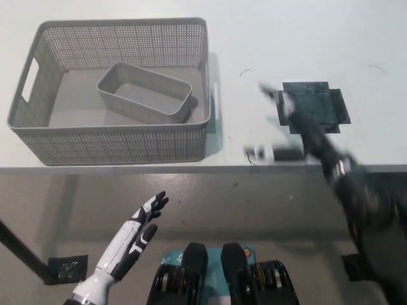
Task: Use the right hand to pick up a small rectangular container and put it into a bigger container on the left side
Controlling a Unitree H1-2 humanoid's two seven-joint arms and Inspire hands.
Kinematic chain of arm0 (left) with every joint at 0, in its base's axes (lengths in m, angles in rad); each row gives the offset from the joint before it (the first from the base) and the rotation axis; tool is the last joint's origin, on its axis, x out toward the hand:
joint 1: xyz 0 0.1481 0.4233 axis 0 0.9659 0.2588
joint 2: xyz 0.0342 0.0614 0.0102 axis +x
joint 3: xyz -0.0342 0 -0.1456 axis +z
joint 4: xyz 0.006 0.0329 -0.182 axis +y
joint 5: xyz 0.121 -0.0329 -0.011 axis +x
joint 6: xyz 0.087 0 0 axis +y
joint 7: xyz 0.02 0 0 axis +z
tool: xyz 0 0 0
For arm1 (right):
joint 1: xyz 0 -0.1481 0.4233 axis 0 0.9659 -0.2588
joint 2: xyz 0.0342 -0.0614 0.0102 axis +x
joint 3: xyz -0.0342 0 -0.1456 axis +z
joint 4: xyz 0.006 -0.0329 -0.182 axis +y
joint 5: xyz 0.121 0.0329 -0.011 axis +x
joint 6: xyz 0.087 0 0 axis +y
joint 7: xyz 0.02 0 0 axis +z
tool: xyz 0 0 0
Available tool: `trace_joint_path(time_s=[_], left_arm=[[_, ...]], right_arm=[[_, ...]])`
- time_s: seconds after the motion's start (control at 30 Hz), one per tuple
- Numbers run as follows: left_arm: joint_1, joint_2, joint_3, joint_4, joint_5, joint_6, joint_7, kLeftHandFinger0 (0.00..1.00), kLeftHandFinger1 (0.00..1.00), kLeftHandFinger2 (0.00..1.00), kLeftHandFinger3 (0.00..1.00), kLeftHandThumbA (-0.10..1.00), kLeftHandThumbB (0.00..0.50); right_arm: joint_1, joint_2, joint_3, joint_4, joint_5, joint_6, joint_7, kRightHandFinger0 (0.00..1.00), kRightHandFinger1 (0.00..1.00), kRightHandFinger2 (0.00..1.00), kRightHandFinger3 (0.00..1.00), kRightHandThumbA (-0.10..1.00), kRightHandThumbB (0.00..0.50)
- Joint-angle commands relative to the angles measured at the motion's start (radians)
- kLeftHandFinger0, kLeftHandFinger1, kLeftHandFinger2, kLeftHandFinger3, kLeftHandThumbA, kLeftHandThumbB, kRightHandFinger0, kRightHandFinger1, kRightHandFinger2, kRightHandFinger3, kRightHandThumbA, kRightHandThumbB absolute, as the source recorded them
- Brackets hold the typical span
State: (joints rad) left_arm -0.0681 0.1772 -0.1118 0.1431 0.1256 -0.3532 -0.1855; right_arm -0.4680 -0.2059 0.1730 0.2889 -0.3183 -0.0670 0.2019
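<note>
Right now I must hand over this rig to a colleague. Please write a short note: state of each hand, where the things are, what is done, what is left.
Right hand: black, motion-blurred over the table's front edge near the dark square patch; it holds nothing I can see, fingers unclear.
Left hand: white, open, resting below the table edge.
Small grey rectangular container: lies inside the big grey perforated basket on the left side.
Done: the placing looks complete.
Left: only parking the right arm, apparently.

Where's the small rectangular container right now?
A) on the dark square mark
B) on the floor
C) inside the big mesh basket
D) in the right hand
C: the small container lies on the floor of the big mesh basket, while the right hand, motion-blurred, is over the table near the dark square mark.
</note>
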Motion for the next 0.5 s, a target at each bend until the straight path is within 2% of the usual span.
trace_joint_path(time_s=[0.0, 0.17, 0.3, 0.37, 0.47], left_arm=[[0.060, -0.008, -0.017, -0.031, -0.017, -0.026, -0.004, 1.00, 1.00, 1.00, 1.00, 1.00, 0.411], [0.041, -0.005, -0.016, -0.022, -0.011, -0.035, -0.003, 1.00, 1.00, 1.00, 1.00, 1.00, 0.404], [0.019, -0.008, -0.013, -0.009, -0.019, -0.040, -0.003, 1.00, 1.00, 1.00, 1.00, 1.00, 0.409], [0.011, -0.005, -0.012, -0.008, -0.014, -0.036, -0.003, 1.00, 1.00, 1.00, 1.00, 1.00, 0.408], [0.011, -0.001, -0.013, -0.014, -0.003, -0.028, -0.001, 1.00, 1.00, 1.00, 1.00, 1.00, 0.409]], right_arm=[[0.516, -0.012, -0.018, -0.902, 0.434, -0.258, -0.082, 1.00, 1.00, 1.00, 1.00, 1.00, 0.391], [0.519, 0.041, 0.000, -0.824, 0.450, -0.264, -0.063, 1.00, 1.00, 1.00, 1.00, 1.00, 0.360], [0.518, 0.088, 0.019, -0.752, 0.429, -0.284, -0.048, 1.00, 1.00, 1.00, 1.00, 1.00, 0.291], [0.523, 0.105, 0.017, -0.697, 0.446, -0.290, -0.031, 1.00, 1.00, 1.00, 1.00, 1.00, 0.272], [0.530, 0.119, -0.002, -0.587, 0.431, -0.321, -0.022, 1.00, 1.00, 1.00, 1.00, 1.00, 0.291]])
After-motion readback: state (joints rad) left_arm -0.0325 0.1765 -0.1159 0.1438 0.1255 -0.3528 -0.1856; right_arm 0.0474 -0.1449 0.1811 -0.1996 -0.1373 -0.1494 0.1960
